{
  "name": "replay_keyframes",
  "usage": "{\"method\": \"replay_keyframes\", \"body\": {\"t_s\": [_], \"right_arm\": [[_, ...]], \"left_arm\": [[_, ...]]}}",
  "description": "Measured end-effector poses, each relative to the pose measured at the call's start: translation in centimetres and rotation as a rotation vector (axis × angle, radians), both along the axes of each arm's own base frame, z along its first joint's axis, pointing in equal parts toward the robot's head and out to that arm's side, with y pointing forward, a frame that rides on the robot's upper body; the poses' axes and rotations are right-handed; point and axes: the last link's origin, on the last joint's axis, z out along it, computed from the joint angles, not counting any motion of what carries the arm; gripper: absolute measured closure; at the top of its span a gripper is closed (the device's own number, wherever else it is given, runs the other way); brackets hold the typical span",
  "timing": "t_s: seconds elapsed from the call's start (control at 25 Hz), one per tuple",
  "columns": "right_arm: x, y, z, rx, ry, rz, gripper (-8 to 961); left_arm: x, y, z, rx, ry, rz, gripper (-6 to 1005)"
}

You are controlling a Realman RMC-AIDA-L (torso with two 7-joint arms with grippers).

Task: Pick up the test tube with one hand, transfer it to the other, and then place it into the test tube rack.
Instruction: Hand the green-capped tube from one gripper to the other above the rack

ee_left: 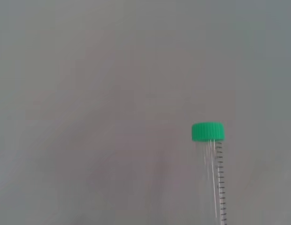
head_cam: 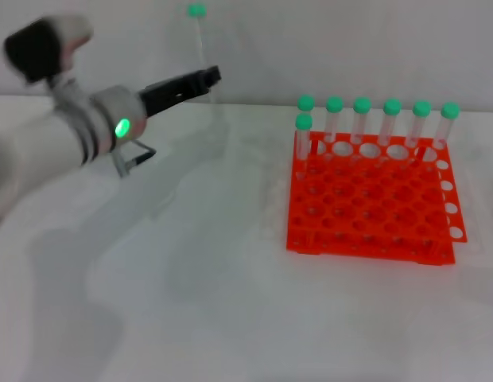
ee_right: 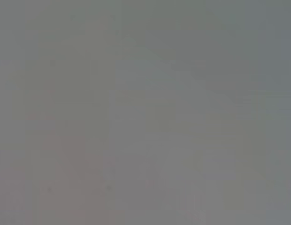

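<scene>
My left gripper (head_cam: 205, 79) is raised over the table's far left and is shut on the lower part of the test tube (head_cam: 199, 44). The tube stands upright in the air, green cap on top. Its cap and graduated clear body also fill the lower part of the left wrist view as the test tube (ee_left: 213, 178) against a plain grey background. The orange-red test tube rack (head_cam: 366, 211) rests on the table to the right, well apart from the gripper. My right arm appears in no view, and the right wrist view shows only flat grey.
Several green-capped tubes (head_cam: 362, 119) stand in the rack's back row, and one more (head_cam: 303, 131) stands at its far left corner. The white table (head_cam: 191, 270) stretches between my left arm and the rack.
</scene>
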Motion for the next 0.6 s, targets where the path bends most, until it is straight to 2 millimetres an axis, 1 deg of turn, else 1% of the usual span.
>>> {"method": "replay_keyframes", "body": {"t_s": [0.08,0.16,0.24,0.32,0.4,0.44,0.48,0.6], "right_arm": [[0.0,0.0,0.0,0.001,0.002,-0.002,148],[0.1,0.0,0.0,0.001,0.004,-0.003,149],[0.1,0.0,0.0,0.000,0.012,-0.004,151],[0.1,0.0,0.0,0.001,0.035,-0.002,152],[0.1,0.0,0.1,0.004,0.067,0.000,153],[0.2,0.0,0.2,0.005,0.077,0.001,153],[0.3,-0.1,0.3,0.003,0.095,0.003,154],[0.5,-0.3,0.6,-0.004,0.138,0.013,155]], "left_arm": [[-0.8,-1.8,-0.2,0.075,-0.073,-0.065,809],[-1.1,-3.7,-0.6,0.147,-0.112,-0.138,809],[-1.2,-5.7,-1.3,0.214,-0.127,-0.202,809],[-1.0,-7.1,-2.4,0.238,-0.137,-0.219,809],[-0.3,-8.4,-4.0,0.242,-0.113,-0.252,809],[0.6,-9.2,-5.2,0.228,-0.074,-0.304,809],[1.0,-9.4,-5.6,0.224,-0.058,-0.328,809],[3.0,-10.9,-7.8,0.202,0.044,-0.468,808]]}}
